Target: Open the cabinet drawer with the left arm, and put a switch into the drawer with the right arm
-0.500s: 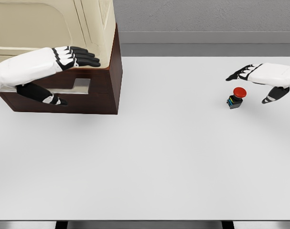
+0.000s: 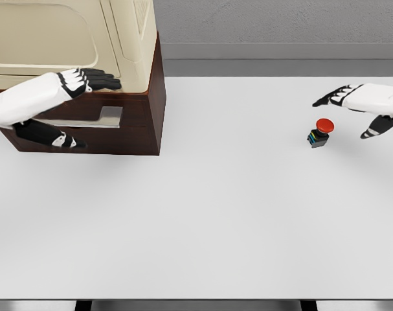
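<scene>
Switch [image 2: 320, 132] is the thing to watch here: little red-capped button on a dark base, sitting upright on the white table [image 2: 235, 220] over toward the right side, nothing crowding it. The right hand [image 2: 364, 107] hovers just beside it, fingers spread and holding nothing, thumb hanging down to the switch's right. No contact that I can see.

Over on the left, the cabinet [image 2: 128, 78] sits at the table's far left corner, cream top and dark wood base. The drawer [image 2: 128, 120] looks shut to me, with a silver handle [image 2: 96, 118] across its front. The left hand [image 2: 67, 107] is at the drawer front, fingers stretched flat along the top edge and thumb [image 2: 63, 140] down below the handle. Whether it's actually gripping the handle, I honestly can't tell, the hand covers its left end.

What could go wrong: if the left hand isn't hooked on that handle, a pull just slides off and the drawer stays closed. The switch is also small and top-heavy looking (my guess), so a sloppy pinch from the right hand could tip it or flick it toward the right edge, which is pretty close.

Room-wise it's easy. The whole middle of the table between switch and cabinet is bare, so the carry across has a wide lane, and the drawer has open tabletop in front to slide out over.
</scene>
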Controlling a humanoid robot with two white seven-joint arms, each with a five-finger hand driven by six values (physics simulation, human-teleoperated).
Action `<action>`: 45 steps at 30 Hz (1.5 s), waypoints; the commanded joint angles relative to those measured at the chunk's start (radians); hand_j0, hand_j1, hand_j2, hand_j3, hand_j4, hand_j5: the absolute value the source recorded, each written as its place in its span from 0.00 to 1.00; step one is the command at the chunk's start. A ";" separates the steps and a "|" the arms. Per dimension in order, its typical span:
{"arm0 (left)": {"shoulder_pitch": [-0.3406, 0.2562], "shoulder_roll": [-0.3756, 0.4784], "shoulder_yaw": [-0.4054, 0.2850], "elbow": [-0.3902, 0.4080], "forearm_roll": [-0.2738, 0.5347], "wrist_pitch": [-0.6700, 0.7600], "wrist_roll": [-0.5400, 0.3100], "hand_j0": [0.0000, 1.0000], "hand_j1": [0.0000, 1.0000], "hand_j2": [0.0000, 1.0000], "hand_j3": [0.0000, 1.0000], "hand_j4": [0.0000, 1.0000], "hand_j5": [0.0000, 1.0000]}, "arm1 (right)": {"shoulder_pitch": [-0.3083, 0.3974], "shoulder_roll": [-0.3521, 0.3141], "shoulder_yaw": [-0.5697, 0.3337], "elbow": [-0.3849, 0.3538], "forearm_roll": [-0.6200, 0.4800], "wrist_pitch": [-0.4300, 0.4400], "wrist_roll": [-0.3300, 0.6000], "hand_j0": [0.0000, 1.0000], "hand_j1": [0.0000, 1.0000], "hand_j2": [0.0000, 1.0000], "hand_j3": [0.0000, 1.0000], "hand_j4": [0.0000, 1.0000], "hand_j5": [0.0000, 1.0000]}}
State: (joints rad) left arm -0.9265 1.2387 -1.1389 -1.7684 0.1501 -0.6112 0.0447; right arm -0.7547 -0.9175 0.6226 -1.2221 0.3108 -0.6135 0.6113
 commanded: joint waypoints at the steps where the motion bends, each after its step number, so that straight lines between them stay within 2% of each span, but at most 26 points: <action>1: 0.000 0.002 0.002 0.000 0.006 0.000 0.052 1.00 1.00 1.00 1.00 1.00 1.00 | 0.000 0.003 -0.001 0.003 -0.006 0.003 0.000 1.00 1.00 1.00 1.00 1.00 1.00; 6: 0.054 0.001 0.004 0.001 0.006 0.000 0.052 1.00 1.00 1.00 1.00 1.00 1.00 | 0.005 0.052 0.005 0.038 -0.002 0.003 0.000 1.00 1.00 1.00 1.00 1.00 1.00; 8: 0.052 0.039 0.005 0.001 0.005 0.000 0.050 1.00 1.00 1.00 1.00 1.00 1.00 | 0.005 0.074 0.009 0.072 0.001 0.003 0.000 1.00 1.00 1.00 1.00 1.00 1.00; 13: 0.048 0.113 0.008 0.001 0.002 0.000 0.043 1.00 1.00 1.00 1.00 1.00 1.00 | 0.005 0.092 0.009 0.089 0.008 0.003 0.000 1.00 1.00 1.00 1.00 1.00 1.00; 15: 0.048 0.120 0.007 0.001 0.002 0.000 0.037 1.00 1.00 1.00 1.00 1.00 1.00 | 0.000 0.114 0.009 0.139 0.010 0.003 0.000 1.00 1.00 1.00 1.00 1.00 1.00; 19: 0.055 0.117 0.004 0.001 0.002 0.000 -0.011 1.00 1.00 1.00 1.00 1.00 1.00 | -0.003 0.141 0.011 0.179 0.011 0.003 0.000 1.00 1.00 1.00 1.00 1.00 1.00; 21: 0.057 0.105 0.002 0.001 0.002 0.000 -0.112 1.00 1.00 1.00 1.00 1.00 1.00 | -0.008 0.150 0.009 0.194 0.040 0.003 0.000 1.00 1.00 1.00 1.00 1.00 1.00; 23: 0.057 0.107 0.002 0.001 0.000 0.000 -0.154 1.00 1.00 1.00 1.00 1.00 1.00 | -0.008 0.161 0.011 0.219 0.042 0.003 0.000 1.00 1.00 1.00 1.00 1.00 1.00; 28: -0.014 0.116 0.013 0.003 0.002 0.000 -0.155 1.00 1.00 1.00 1.00 1.00 1.00 | -0.011 0.167 0.009 0.222 0.045 0.003 0.000 1.00 1.00 1.00 1.00 1.00 1.00; 30: -0.028 0.116 0.016 0.001 0.002 0.000 -0.157 1.00 1.00 1.00 1.00 1.00 1.00 | -0.020 0.167 0.009 0.220 0.045 0.003 0.000 0.97 0.97 0.97 0.97 0.97 0.97; 36: -0.037 0.108 0.018 0.003 0.029 0.000 -0.201 1.00 1.00 1.00 1.00 1.00 1.00 | -0.021 0.175 0.011 0.219 0.045 0.003 0.000 0.90 0.90 0.90 0.90 0.90 0.90; 38: -0.045 0.111 0.018 0.003 0.074 0.000 -0.229 1.00 1.00 1.00 1.00 1.00 1.00 | -0.020 0.175 0.011 0.214 0.045 0.003 0.000 0.89 0.89 0.89 0.89 0.89 0.89; 45: -0.040 0.114 0.016 0.003 0.077 0.000 -0.235 1.00 1.00 1.00 1.00 1.00 1.00 | -0.020 0.169 0.011 0.213 0.047 0.003 0.000 0.85 0.85 0.85 0.85 0.85 0.85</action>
State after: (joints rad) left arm -0.9678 1.3523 -1.1241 -1.7657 0.2173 -0.6119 -0.1876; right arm -0.7747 -0.7454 0.6348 -1.0090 0.3629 -0.6135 0.6112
